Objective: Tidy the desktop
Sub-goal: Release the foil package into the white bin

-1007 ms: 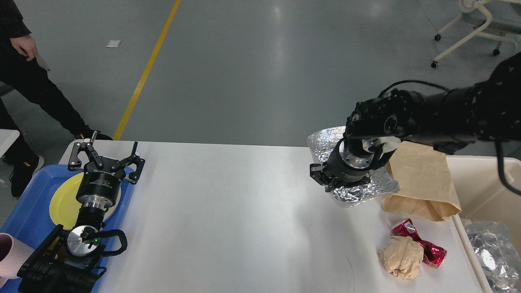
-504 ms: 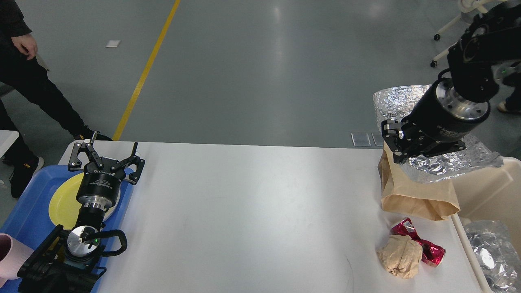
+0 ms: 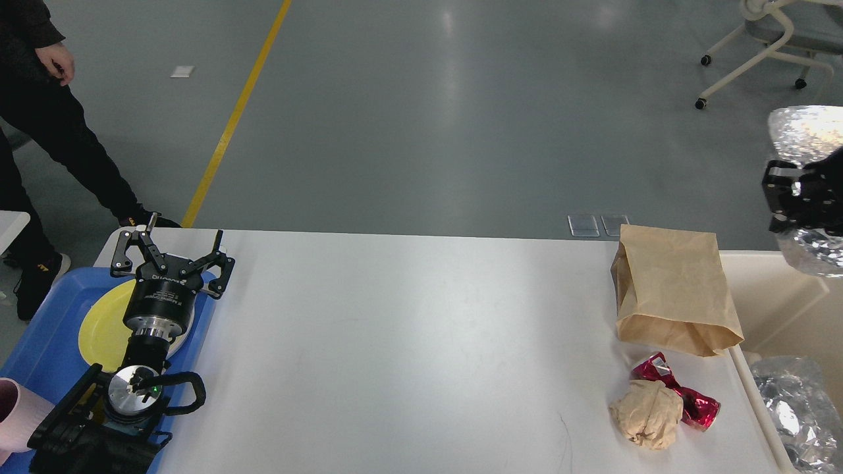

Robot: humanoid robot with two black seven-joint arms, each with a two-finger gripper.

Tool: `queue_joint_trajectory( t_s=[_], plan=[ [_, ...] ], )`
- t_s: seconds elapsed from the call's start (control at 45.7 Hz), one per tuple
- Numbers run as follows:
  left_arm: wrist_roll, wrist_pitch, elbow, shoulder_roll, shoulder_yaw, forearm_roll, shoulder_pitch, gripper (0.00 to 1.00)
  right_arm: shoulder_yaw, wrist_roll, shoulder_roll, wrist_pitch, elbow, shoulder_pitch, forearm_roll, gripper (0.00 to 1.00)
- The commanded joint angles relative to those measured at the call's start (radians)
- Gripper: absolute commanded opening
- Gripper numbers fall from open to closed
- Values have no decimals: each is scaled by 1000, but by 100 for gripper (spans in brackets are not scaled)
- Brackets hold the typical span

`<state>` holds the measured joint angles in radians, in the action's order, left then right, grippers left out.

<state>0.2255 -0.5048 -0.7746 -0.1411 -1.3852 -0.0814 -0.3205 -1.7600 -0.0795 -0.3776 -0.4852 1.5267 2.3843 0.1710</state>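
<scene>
The white desktop (image 3: 408, 342) fills the middle of the head view. On its right side lie a brown paper bag (image 3: 672, 289), a crumpled red wrapper (image 3: 685, 392) and a beige paper ball (image 3: 649, 415). My right gripper (image 3: 780, 207) hangs at the far right edge, above the cream bin (image 3: 777, 289), shut on a crumpled sheet of silver foil (image 3: 807, 131). My left gripper (image 3: 171, 253) stands open with nothing in it over the blue tray (image 3: 39, 342) at the desktop's left end.
A yellow plate (image 3: 102, 326) lies in the tray, and a pink cup (image 3: 13, 411) stands at its near corner. More silver foil (image 3: 793, 408) lies in the bin. A person (image 3: 39, 112) stands at the far left; a wheeled chair (image 3: 764, 46) is far right.
My right gripper carried the foil up and to the right, off the desktop and paper bag to above the bin. The left arm stayed still.
</scene>
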Motion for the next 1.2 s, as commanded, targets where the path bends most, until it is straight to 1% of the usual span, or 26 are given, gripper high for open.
queue_joint_trajectory(
  t_s=[0.0,0.131,0.241,0.307,0.372,0.416,0.504,0.635,0.766,0.81,0.92,1.183],
  plan=[
    [0,0,-2,0,0,0,0,96,1,4,-162,51,-140,-144,-7,0],
    [1,0,0,0,0,0,0,96,89,3,-319,63,-356,-374,-7,0],
    [0,0,0,0,0,0,0,96,313,3,-425,134,-543,-702,-4,0],
    [0,0,0,0,0,0,0,96,445,1,-457,181,-643,-902,-4,0],
    [0,0,-2,0,0,0,0,96,562,1,-455,211,-738,-1078,-5,0],
    [0,0,0,0,0,0,0,96,631,1,-437,217,-802,-1177,-7,0],
    [0,0,0,0,0,0,0,96,717,3,-347,221,-936,-1332,-7,0],
    [0,0,0,0,0,0,0,96,745,6,-186,243,-1210,-1562,4,0],
    [0,0,0,0,0,0,0,96,763,7,-48,299,-1447,-1773,5,0],
    [0,0,0,0,0,0,0,96,777,7,-27,315,-1476,-1804,4,0],
    [0,0,-2,0,0,0,0,96,791,7,-7,344,-1484,-1837,4,0],
    [0,0,-2,0,0,0,0,96,807,7,28,352,-1484,-1878,5,0]
  ],
)
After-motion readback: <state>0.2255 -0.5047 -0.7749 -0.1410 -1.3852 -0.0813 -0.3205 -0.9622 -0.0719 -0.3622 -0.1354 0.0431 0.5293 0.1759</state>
